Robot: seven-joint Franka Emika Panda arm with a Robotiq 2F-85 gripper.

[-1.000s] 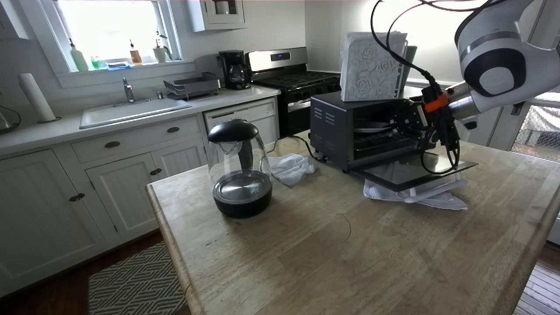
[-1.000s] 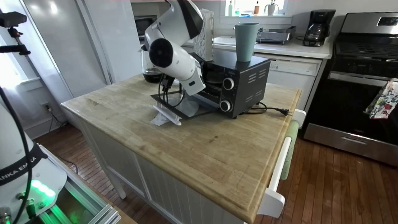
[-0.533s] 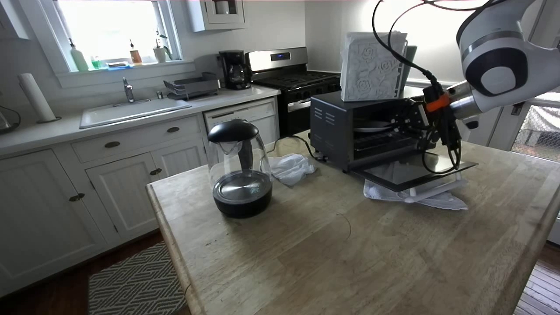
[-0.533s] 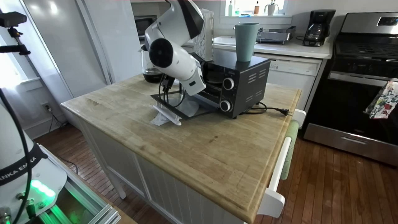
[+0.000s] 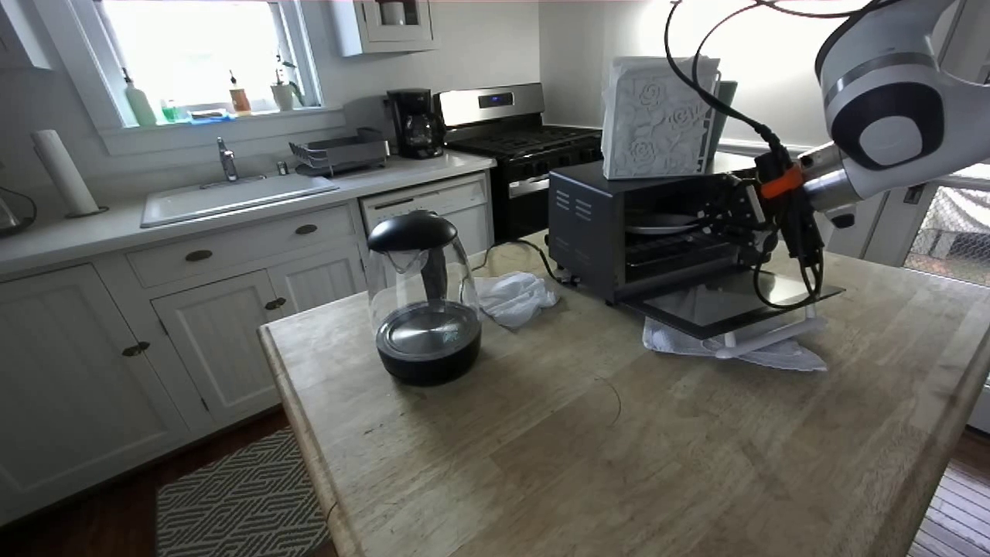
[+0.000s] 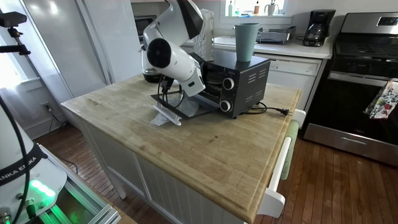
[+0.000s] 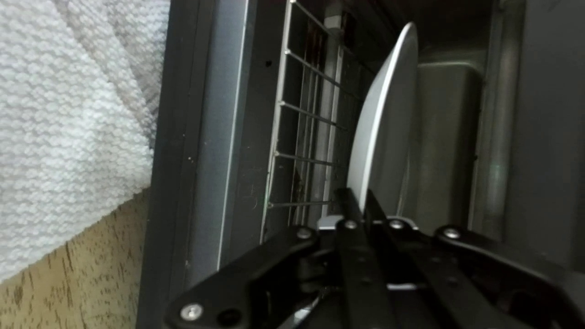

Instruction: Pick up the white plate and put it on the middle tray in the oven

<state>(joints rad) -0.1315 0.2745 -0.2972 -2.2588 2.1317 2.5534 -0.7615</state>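
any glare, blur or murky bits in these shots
In both exterior views, the bright window is blown out; in an exterior view, the open black-framed glass door carries a pale reflection, and the black boxy toaster oven has a shadowed interior; in the wrist view, the round white plate reads clearly, but the black jaws pinching it look blurred toward the bottom edge.

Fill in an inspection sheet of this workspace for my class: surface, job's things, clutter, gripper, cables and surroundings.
Surface: wooden tabletop with a dark mark.
Job's things: white plate inside the oven above a wire rack; whether they touch cannot be told; oven door lowered.
Clutter: glass kettle on the tabletop, white cloth under the door, green cup and rose-patterned holder on the oven.
Gripper: shut on the white plate's edge.
Cables: power cord on the tabletop, plug connected to nothing; arm cables hang over the door.
Surroundings: counter with sink and coffee maker; range beside it.
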